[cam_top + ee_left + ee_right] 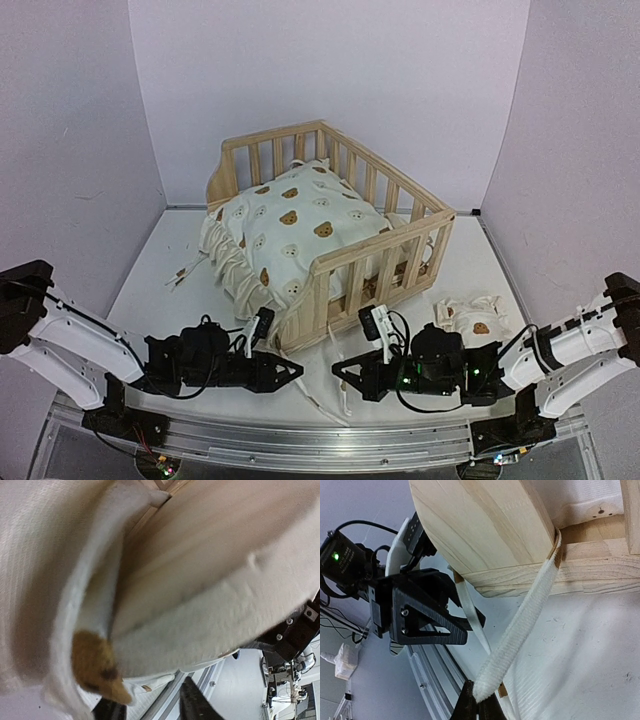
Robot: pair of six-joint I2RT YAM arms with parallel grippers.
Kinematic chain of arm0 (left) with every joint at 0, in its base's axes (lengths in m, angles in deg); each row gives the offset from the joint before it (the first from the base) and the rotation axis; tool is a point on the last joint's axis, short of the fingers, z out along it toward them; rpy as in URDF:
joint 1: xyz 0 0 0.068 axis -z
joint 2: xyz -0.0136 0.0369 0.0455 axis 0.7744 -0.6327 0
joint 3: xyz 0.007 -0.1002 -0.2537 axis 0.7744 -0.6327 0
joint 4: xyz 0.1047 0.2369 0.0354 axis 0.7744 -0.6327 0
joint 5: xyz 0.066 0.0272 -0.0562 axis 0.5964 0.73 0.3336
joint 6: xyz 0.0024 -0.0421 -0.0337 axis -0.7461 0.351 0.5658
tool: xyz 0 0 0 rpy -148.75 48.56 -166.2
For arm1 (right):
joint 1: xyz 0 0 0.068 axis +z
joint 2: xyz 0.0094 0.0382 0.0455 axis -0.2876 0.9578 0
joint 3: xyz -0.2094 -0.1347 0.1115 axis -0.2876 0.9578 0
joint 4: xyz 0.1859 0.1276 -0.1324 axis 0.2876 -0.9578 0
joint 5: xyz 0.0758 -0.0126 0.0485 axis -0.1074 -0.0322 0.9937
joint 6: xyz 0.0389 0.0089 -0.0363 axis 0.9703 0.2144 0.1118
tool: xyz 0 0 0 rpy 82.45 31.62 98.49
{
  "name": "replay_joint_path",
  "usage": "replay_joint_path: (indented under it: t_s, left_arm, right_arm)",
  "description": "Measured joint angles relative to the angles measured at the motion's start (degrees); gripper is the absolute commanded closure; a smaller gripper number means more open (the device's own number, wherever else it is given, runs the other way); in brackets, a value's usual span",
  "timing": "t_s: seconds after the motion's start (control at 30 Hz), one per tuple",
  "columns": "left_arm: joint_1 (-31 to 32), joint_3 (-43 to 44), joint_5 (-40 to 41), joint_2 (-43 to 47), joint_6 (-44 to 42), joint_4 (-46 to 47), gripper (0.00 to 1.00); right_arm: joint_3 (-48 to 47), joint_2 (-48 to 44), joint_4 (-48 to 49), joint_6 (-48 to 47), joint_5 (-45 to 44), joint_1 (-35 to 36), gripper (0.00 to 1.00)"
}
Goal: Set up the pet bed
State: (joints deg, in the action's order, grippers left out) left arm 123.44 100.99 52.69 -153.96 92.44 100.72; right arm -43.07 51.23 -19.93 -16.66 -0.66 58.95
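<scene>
Your right pincer (479, 702) clenches a white woven tie strap (522, 625), arm lying low toward nine o'clock; left pincer (295, 373), released, points three o'clock beside the light pine slatted pet bed (385, 241).

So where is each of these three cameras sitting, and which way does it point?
Top camera: high behind the arms, looking down at the bed on the table; both arms show, left gripper and right gripper.
Left wrist camera: on the left arm, close against the cushion and the bed's wood; its own fingers show below.
Right wrist camera: on the right arm, low by the bed's corner; its fingers pinch a white strap.
Shared: top and right wrist views both show the left gripper.
</scene>
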Motion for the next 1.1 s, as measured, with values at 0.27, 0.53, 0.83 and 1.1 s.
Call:
replay_joint_path:
  t_s: [0.27, 0.53, 0.83, 1.1]
  left_arm:
    - [2.43, -4.00, -1.07, 11.87, -2.78, -1.51, 0.44]
    - [8.52, 0.09, 1.27, 10.19, -9.05, -3.91, 0.33]
    - [9.53, -2.05, 11.06, 15.54, -5.03, -7.32, 0.28]
    - [10.60, 9.18, 3.04, 4.63, -13.49, -7.78, 0.31]
  right_arm:
    - [0.00, 0.26, 5.03, 6.91, -0.04, 0.02, 1.00]
    - [0.00, 1.25, 11.52, 12.00, -0.57, 0.02, 1.00]
    - [-0.37, 2.60, 13.31, 13.09, -0.59, 0.02, 1.00]
    - [-2.73, 4.24, 13.66, 13.29, -0.26, 0.02, 1.00]
